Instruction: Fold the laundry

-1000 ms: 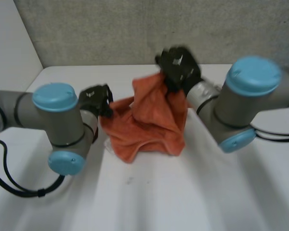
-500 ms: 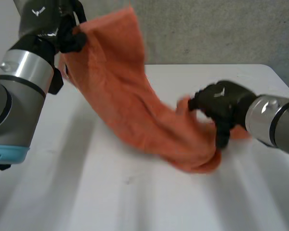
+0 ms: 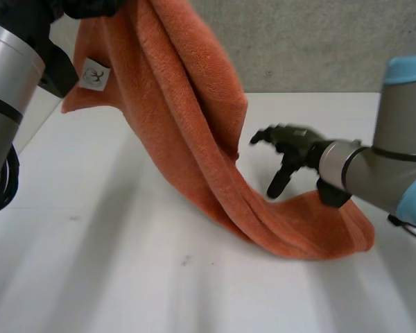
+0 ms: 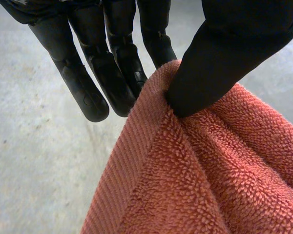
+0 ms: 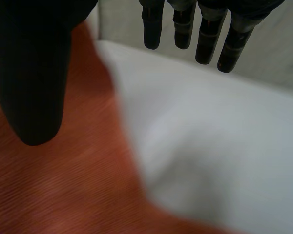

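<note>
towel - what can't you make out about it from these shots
Head view: top end of the towel and most of the left hand pinching it, cut off by the upper edge.
Head view: print on the label, too small to read.
Head view: how the end on the table is layered, hidden by the towel's own folds.
Right wrist view: whether the right hand touches the towel; its thumb covers that spot.
</note>
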Controlling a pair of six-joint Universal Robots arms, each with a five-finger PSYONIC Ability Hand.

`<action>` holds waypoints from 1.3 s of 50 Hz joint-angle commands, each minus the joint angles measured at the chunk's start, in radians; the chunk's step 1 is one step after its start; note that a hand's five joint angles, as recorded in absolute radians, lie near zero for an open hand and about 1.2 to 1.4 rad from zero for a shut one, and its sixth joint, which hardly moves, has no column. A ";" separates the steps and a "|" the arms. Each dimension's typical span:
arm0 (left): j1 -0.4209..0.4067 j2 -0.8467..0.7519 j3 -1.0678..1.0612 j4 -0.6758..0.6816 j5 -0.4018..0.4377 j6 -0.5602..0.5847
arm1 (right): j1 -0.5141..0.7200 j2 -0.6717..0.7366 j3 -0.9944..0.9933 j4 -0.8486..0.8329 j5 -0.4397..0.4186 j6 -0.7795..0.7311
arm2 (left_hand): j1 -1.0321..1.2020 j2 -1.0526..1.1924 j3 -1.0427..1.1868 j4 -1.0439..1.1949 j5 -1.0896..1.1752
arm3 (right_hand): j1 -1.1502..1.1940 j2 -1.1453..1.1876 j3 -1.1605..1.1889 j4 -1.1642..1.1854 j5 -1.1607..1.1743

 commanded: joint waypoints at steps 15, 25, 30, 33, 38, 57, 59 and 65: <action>0.119 -0.022 0.022 0.001 0.021 0.000 | -0.006 -0.022 -0.132 -0.088 -0.028 0.126 | 0.260 0.198 0.205 0.201 0.253 | 1.191 1.176 1.184 1.166 1.160; 0.254 -0.147 0.002 -0.002 -0.015 -0.015 | 0.005 -0.395 0.142 -0.549 0.020 0.104 | 0.260 0.198 0.205 0.201 0.253 | 1.191 1.176 1.184 1.166 1.160; 0.284 -0.193 -0.073 -0.001 -0.032 -0.017 | 0.011 -0.450 0.304 -0.505 0.021 0.020 | 0.260 0.198 0.205 0.201 0.253 | 1.191 1.176 1.184 1.166 1.160; 0.304 -0.247 -0.182 -0.004 -0.035 -0.015 | 0.020 -0.436 0.394 -0.433 0.020 -0.075 | 0.260 0.198 0.205 0.201 0.253 | 1.191 1.176 1.184 1.166 1.160; 0.307 -0.308 -0.317 -0.010 -0.035 -0.008 | 0.038 -0.352 0.477 -0.369 0.024 -0.218 | 0.260 0.198 0.205 0.201 0.253 | 1.191 1.176 1.184 1.166 1.160; 0.169 -0.247 -0.411 -0.096 -0.035 0.184 | 0.080 -0.217 0.480 -0.359 0.040 -0.279 | -0.929 -0.990 -0.984 -0.987 -0.935 | 1.191 1.176 1.184 1.166 1.160; 0.117 -0.224 -0.420 -0.098 -0.028 0.205 | 0.078 -0.215 0.480 -0.359 0.038 -0.279 | -0.923 -0.984 -0.978 -0.981 -0.929 | 1.191 1.176 1.184 1.166 1.160; -0.055 -0.183 -0.484 -0.098 -0.029 0.343 | 0.075 -0.212 0.486 -0.358 0.038 -0.281 | -0.902 -0.964 -0.958 -0.961 -0.909 | 1.191 1.176 1.184 1.166 1.160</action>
